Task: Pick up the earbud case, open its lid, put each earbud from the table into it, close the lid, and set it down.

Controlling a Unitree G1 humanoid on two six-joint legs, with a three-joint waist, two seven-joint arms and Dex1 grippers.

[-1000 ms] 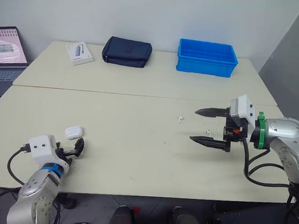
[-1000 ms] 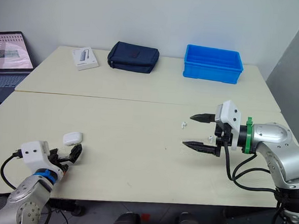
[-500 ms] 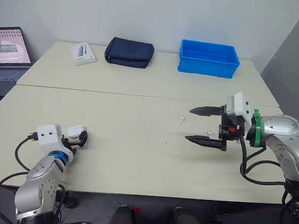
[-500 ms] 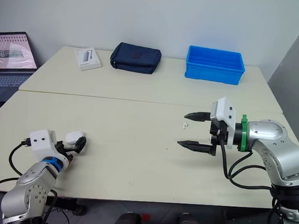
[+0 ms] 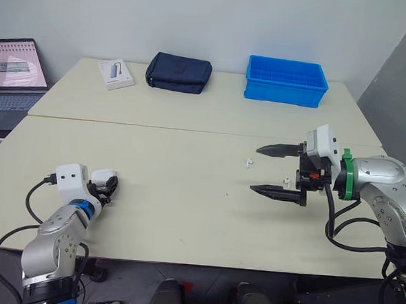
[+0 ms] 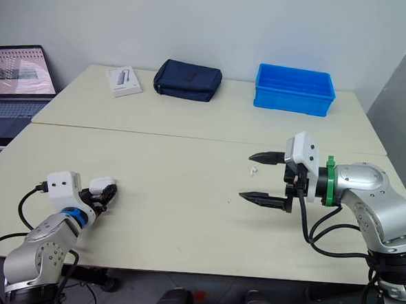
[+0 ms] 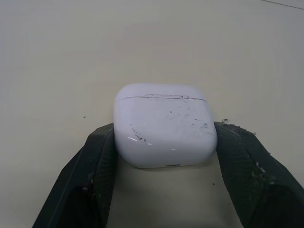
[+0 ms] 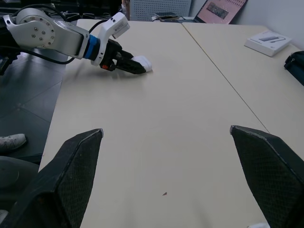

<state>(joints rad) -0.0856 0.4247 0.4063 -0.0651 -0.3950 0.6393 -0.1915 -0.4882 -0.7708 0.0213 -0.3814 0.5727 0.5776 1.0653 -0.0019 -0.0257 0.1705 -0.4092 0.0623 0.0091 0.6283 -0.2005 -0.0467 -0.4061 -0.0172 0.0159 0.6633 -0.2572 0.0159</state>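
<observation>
Glossy white earbud case [image 7: 164,126] — rounded, lightly scuffed

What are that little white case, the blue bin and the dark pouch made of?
The earbud case is likely hard plastic with a glossy white finish: it shows bright highlights and fine scuffs. The blue bin is probably rigid moulded plastic, judging by its straight walls and even colour. The dark pouch looks like soft matte fabric, with rounded, slightly sagging edges.

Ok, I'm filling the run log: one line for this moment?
left gripper: shut on earbud case, lid closed, on table | right gripper: open | earbud, second earbud: on table
</observation>
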